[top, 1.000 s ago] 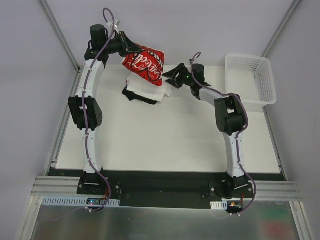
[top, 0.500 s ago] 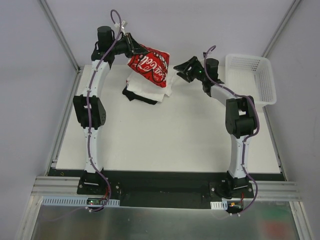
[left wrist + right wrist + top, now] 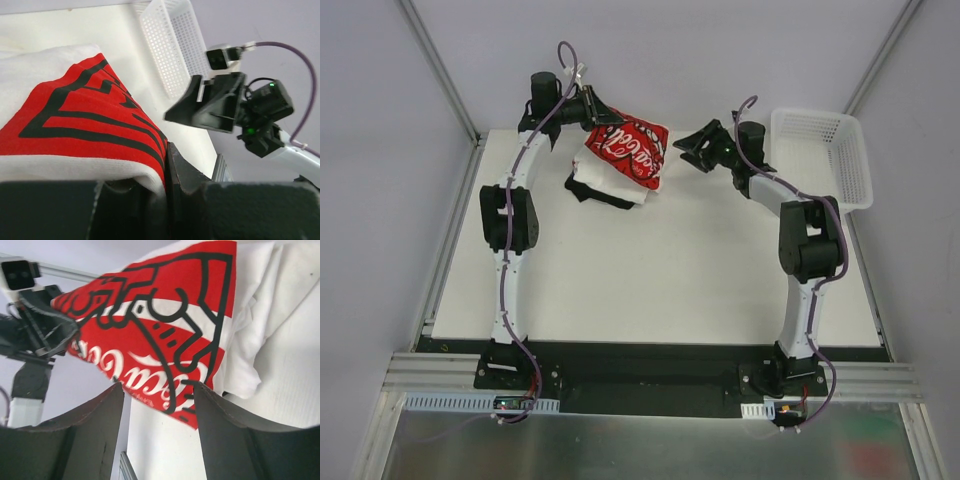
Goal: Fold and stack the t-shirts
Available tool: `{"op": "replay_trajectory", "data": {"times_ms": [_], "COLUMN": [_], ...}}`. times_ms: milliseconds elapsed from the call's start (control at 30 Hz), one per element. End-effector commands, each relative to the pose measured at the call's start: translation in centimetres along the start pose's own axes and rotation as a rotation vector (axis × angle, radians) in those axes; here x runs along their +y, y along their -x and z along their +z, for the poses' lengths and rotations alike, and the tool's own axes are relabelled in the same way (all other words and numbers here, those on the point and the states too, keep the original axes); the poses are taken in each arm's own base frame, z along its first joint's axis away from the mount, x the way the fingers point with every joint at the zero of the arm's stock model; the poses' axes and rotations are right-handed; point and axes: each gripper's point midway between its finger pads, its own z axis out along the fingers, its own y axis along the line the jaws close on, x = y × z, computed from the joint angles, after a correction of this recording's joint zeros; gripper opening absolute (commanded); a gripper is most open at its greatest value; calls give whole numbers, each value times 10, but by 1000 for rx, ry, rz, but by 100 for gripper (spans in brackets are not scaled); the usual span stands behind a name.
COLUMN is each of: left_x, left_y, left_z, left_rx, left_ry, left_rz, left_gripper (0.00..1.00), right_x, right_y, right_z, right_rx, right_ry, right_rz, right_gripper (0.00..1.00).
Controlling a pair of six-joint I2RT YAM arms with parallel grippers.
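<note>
The left gripper (image 3: pixel 603 117) is clamped narrowly on a top edge of the red shirt (image 3: pixel 632 150), which hangs from it in the air, lettering showing, its lower part draped on the pile beneath. In the left wrist view the red and white cloth (image 3: pixel 75 120) is pinched right between the fingers. The right gripper (image 3: pixel 686 152) stands just beside the shirt's right edge, apart from it, with its jaws wide and nothing between them. Its wrist view shows both fingers (image 3: pixel 95 432) spread with the shirt (image 3: pixel 160 335) beyond them. There is one red shirt and one black shirt (image 3: pixel 582 190), which peeks out at the pile's left underside. How many white shirts (image 3: pixel 610 182) are folded in the pile cannot be told. There is one basket (image 3: pixel 820 122) and two arms. The pile sits close to the far edge of the table (image 3: pixel 650 280), left of centre. The basket sits at the far right corner, well apart from the pile, with the right gripper between them. White tabletop stretches from the pile to the arm bases.
</note>
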Motion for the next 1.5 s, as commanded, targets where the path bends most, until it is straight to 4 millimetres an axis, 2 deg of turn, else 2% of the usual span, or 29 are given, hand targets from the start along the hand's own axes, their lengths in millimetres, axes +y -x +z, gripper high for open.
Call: {"op": "replay_trajectory", "data": {"times_ms": [0, 33, 67, 200, 233, 333, 567, 667, 700, 833, 1000, 1033, 1300, 1467], "left_x": [24, 36, 40, 64, 75, 92, 110, 114, 118, 119, 118, 122, 114, 120], "left_y": [5, 2, 2, 7, 5, -3, -12, -11, -11, -10, -11, -5, 10, 15], "left_z": [-8, -6, -5, -3, -3, -2, -6, -12, -16, -23, -26, -36, -62, -78], "left_rx": [-16, -14, -17, -39, -40, -34, -33, -38, -43, -45, -52, -70, -107, -127], "left_ry": [-37, -30, -31, -31, -25, -16, 1, 9, 17, 21, 32, 40, 70, 103], "left_rz": [30, 13, 11, -20, -46, -70, -98, -106, -115, -117, -131, -134, -122, -117], "left_gripper": [0, 0, 0, 0, 0, 0, 2, 33, 54, 99, 99, 99, 99, 99], "right_x": [48, 48, 46, 66, 69, 77, 77, 74, 73, 75, 77, 77, 80, 81], "right_y": [25, 26, 28, 37, 40, 48, 52, 52, 52, 53, 52, 53, 50, 48], "right_z": [-38, -42, -47, -67, -70, -81, -89, -87, -87, -87, -89, -90, -93, -96], "right_rx": [-52, -54, -59, -78, -80, -101, -116, -114, -114, -116, -120, -120, -123, -129], "right_ry": [77, 77, 71, 84, 85, 83, 65, 60, 59, 62, 63, 64, 77, 86], "right_rz": [-111, -112, -107, -144, -152, -168, -167, -163, -161, -162, -168, -171, -171, -176], "right_gripper": [61, 61, 61, 60, 61, 60, 60, 60, 61, 60, 61, 60, 60, 61]}}
